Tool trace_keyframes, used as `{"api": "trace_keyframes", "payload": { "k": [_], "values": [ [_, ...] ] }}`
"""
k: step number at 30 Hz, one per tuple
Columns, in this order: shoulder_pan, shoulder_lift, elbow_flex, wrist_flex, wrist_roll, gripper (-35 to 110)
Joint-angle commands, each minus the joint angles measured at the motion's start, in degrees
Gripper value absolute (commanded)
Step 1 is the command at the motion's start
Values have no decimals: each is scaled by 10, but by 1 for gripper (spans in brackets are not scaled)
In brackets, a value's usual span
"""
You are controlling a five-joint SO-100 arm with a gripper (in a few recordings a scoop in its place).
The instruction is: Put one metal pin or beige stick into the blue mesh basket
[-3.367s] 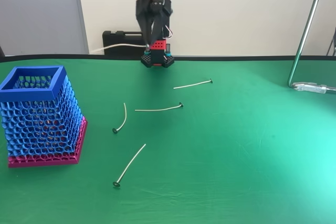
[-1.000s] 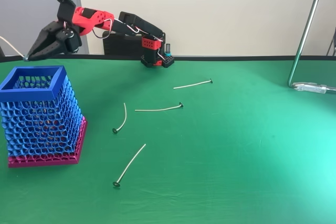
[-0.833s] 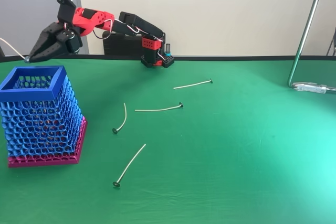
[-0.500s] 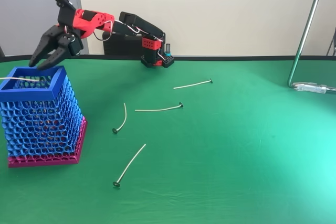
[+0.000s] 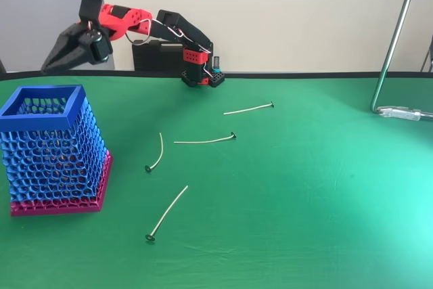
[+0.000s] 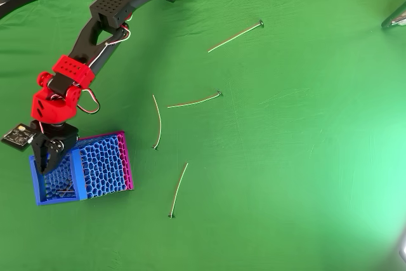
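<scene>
The blue mesh basket [image 5: 54, 160] with its pink base stands at the table's left; in the overhead view the basket [image 6: 101, 166] sits at the lower left. My red and black gripper [image 5: 49, 65] hangs shut above and behind the basket's rim with nothing in its jaws. From overhead the gripper [image 6: 45, 160] is over the left part of the basket's opening. Faint thin lines [image 6: 63, 191] show on the basket's floor; I cannot tell whether one is the beige stick.
Several thin metal pins with dark heads lie on the green cloth right of the basket: the farthest pin [image 5: 248, 108], a middle pin [image 5: 205, 141], a curved pin [image 5: 157, 153] and the nearest pin [image 5: 167, 212]. A metal stand pole [image 5: 396, 38] rises at the right.
The gripper carried a thin pale stick to the basket, opened, and the stick dropped across the rim and out of sight. The gripper has since risen and shut.
</scene>
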Motion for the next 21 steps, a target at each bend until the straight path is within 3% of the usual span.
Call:
{"api": "trace_keyframes", "payload": {
  "k": [1, 21],
  "values": [
    [-11, 65, -5, 3, 23, 1],
    [-131, 489, 481, 13, 331, 1]
  ]
}}
